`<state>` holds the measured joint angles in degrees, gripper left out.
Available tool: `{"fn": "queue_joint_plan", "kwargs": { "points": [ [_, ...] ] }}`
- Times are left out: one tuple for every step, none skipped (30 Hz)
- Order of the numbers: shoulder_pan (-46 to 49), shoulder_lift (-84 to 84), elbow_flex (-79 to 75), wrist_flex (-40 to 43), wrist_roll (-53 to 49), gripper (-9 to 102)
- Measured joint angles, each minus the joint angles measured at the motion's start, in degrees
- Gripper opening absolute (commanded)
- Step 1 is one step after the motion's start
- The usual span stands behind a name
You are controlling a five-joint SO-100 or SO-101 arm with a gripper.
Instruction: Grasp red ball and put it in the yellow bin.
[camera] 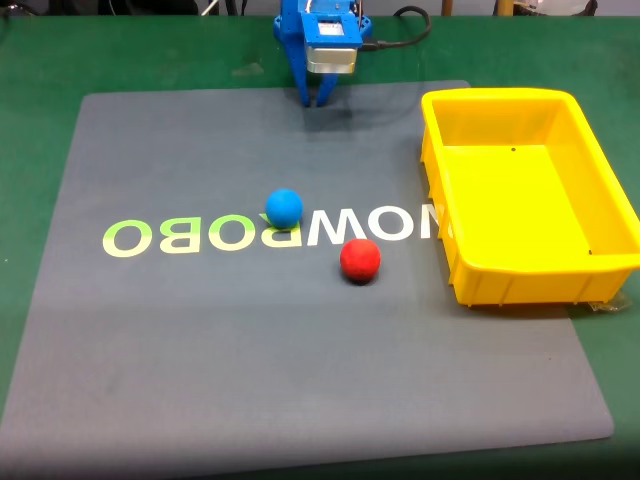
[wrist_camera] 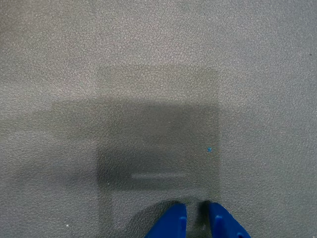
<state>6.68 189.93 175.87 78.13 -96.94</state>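
Note:
The red ball (camera: 360, 260) rests on the grey mat (camera: 200, 350), a little right of the mat's middle in the fixed view. To its right stands the yellow bin (camera: 500, 275), with nothing inside. My blue gripper (camera: 316, 101) hangs at the mat's far edge, well behind the ball, fingers pointing down and close together with nothing between them. In the wrist view the two blue fingertips (wrist_camera: 171, 225) poke in from the bottom edge, nearly touching, over bare grey mat (wrist_camera: 148, 74).
A blue ball (camera: 284, 207) lies left of and behind the red one, on the yellow-white lettering (camera: 200, 236). Green table (camera: 40, 120) surrounds the mat. A black cable (camera: 405, 35) runs behind the arm's base.

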Motion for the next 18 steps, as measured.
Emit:
{"fn": "queue_joint_plan", "kwargs": {
  "points": [
    [0.00,0.00,0.00,0.00,0.00,4],
    [0.00,0.00,0.00,0.00,0.00,4],
    [0.00,0.00,0.00,0.00,0.00,4],
    [0.00,0.00,0.00,0.00,0.00,4],
    [-0.09,0.00,0.00,0.00,0.00,4],
    [-0.35,0.00,0.00,0.00,0.00,4],
    [-0.70,0.00,0.00,0.00,0.00,4],
    [-0.88,0.00,0.00,0.00,0.00,4],
    [-1.05,0.00,0.00,0.00,0.00,4],
    [-1.05,0.00,0.00,0.00,0.00,4],
    [-1.05,0.00,0.00,0.00,0.00,4],
    [-1.23,0.00,0.00,0.00,0.00,4],
    [-1.32,0.00,0.00,0.00,0.00,4],
    [-1.41,0.00,0.00,0.00,0.00,4],
    [-1.67,0.00,0.00,0.00,0.00,4],
    [-2.02,0.00,0.00,0.00,0.00,4],
    [-2.11,0.00,0.00,0.00,0.00,4],
    [-2.37,0.00,0.00,0.00,0.00,3]
  ]
}}
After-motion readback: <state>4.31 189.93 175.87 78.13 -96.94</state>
